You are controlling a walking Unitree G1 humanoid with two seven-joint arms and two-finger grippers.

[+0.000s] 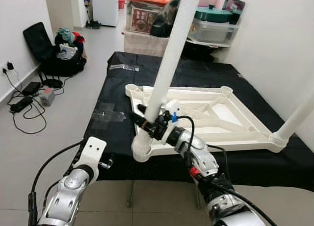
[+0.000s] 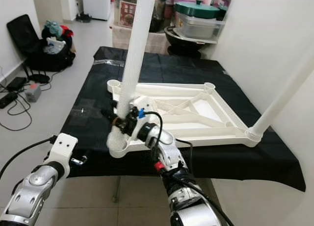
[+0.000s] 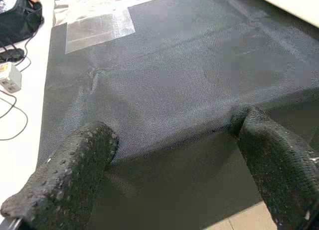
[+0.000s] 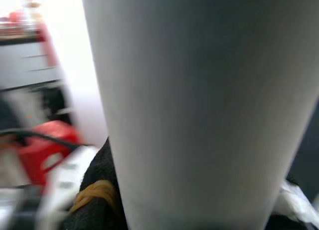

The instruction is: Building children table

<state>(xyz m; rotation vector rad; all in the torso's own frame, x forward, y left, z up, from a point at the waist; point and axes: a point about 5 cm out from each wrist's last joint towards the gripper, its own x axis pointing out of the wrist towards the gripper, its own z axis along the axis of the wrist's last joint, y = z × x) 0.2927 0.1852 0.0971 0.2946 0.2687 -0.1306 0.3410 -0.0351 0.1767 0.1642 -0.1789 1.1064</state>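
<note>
The white children's table top point(image 1: 221, 146) lies upside down on a black cloth point(image 1: 196, 74). A long white table leg point(image 1: 171, 54) stands tilted in the near left corner socket point(image 1: 140, 148). My right gripper point(image 1: 143, 120) is shut on this leg just above the socket; the leg point(image 4: 199, 100) looms close in the right wrist view. A second white leg point(image 1: 299, 115) stands in the near right corner. My left gripper point(image 3: 174, 160) is open, its fingers point(image 3: 75, 175) hovering over the cloth near its front left edge, holding nothing.
Both far corner sockets point(image 1: 132, 87) point(image 1: 226, 90) hold no leg. A tape patch point(image 1: 108, 113) sits on the cloth. A black chair with bags point(image 1: 61, 52) and cables point(image 1: 22, 103) lie on the floor at left. Shelves with containers point(image 1: 211, 25) stand behind; a wall runs along the right.
</note>
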